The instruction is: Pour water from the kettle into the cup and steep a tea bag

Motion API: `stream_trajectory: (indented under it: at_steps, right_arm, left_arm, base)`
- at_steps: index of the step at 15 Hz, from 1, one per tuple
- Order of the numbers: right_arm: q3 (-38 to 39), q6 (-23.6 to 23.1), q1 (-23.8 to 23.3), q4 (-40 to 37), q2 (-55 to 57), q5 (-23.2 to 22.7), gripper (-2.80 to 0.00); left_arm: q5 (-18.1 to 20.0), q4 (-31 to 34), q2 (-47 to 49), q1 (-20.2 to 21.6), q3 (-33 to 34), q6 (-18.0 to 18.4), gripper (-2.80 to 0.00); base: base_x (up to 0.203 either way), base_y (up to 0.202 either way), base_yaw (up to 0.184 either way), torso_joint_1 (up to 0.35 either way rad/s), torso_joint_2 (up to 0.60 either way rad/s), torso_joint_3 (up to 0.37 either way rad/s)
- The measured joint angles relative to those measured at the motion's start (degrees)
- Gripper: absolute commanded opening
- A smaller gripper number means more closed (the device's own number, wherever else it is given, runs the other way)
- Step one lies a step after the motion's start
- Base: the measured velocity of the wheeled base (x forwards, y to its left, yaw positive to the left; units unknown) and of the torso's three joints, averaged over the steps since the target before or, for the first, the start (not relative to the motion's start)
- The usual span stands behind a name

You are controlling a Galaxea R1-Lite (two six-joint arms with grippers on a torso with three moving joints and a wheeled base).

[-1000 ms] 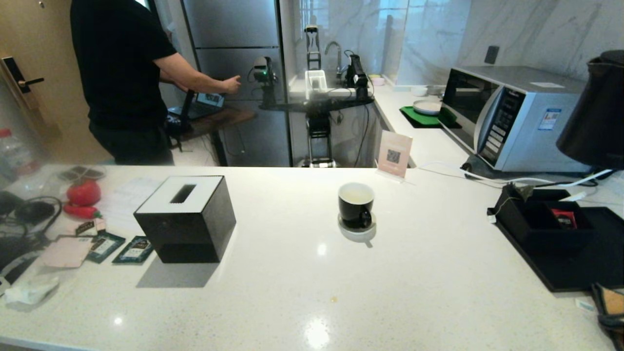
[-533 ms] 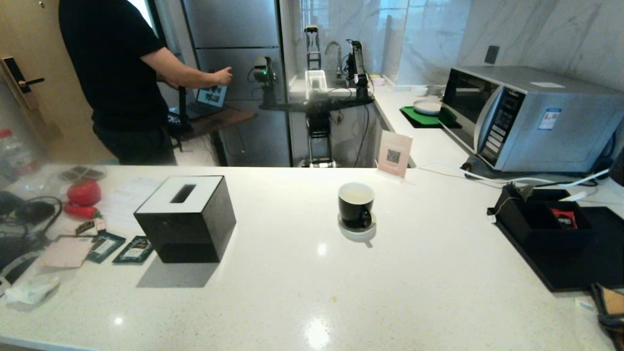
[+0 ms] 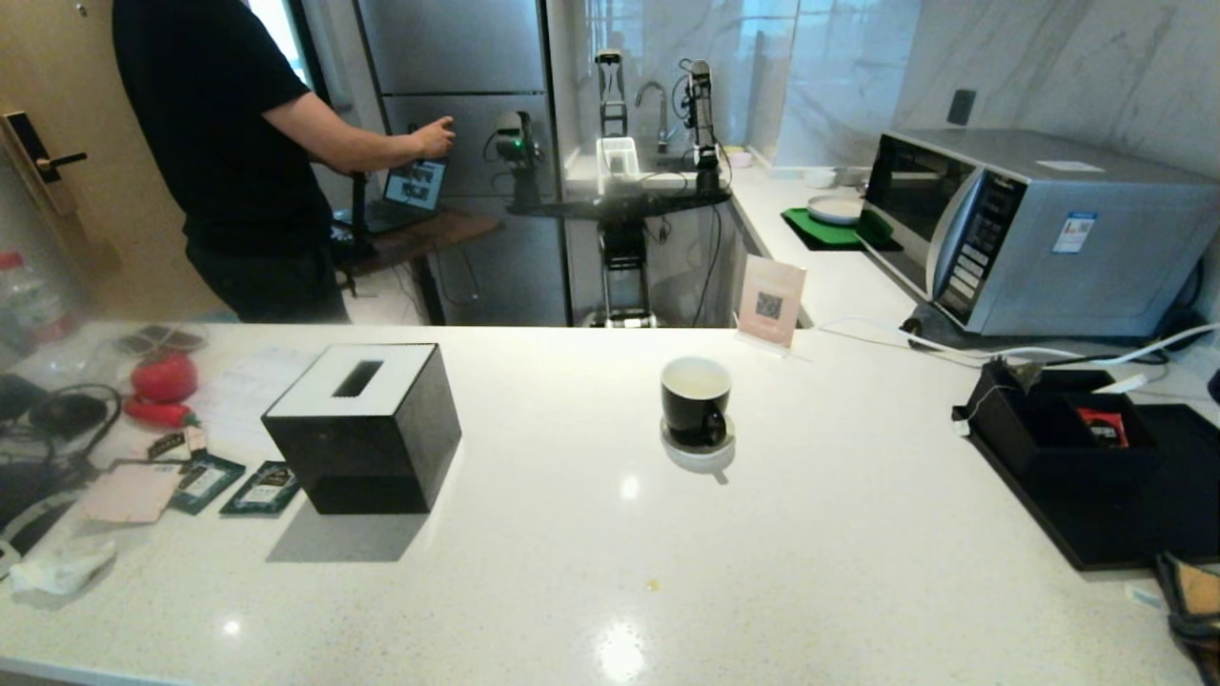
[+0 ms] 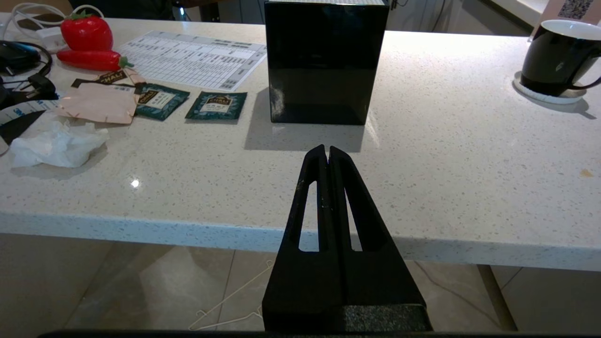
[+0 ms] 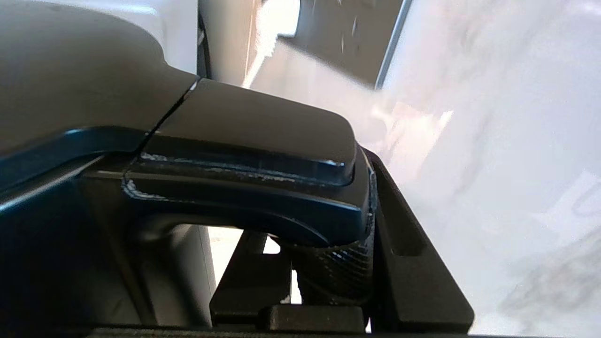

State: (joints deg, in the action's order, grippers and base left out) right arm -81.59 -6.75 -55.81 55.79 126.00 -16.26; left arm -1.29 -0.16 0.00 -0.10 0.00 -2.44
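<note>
Cup (image 3: pixel 696 400), head view: black, white inside, pale liquid within, set on a saucer (image 3: pixel 699 454) mid-counter (image 3: pixel 762 572), bare surface all round; QR placard (image 3: pixel 770 301) behind. Left wrist view: left gripper (image 4: pixel 327 151) pressed together at counter edge. Right wrist view: right gripper (image 5: pixel 328 277) clamped on the kettle (image 5: pixel 94 141), apparently its handle.

Left tool (image 4: pixel 327 155) closed, right tool (image 5: pixel 328 267) clamped

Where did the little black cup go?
In the head view, the small glossy black cup with a white inside sits on its white saucer mid-counter, right of the black cube tissue box and just in front of the pink QR-code sign.
</note>
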Motion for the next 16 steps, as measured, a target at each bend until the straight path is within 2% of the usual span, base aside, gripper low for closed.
stream_trajectory:
  at_steps: [8, 16]
  right_arm:
    - [4.8, 0.4, -0.1, 7.1, 5.5, -0.1, -2.80]
    - [6.6, 0.2, 0.2, 10.0, 9.0, -0.2, -2.80]
  left_arm:
    - [0.0, 0.0, 0.0, 0.0, 0.0, 0.0, -2.80]
    - [0.0, 0.0, 0.0, 0.0, 0.0, 0.0, -2.80]
  base:
    - [0.000, 0.000, 0.000, 0.000, 0.00, 0.000]
    - [0.000, 0.000, 0.000, 0.000, 0.00, 0.000]
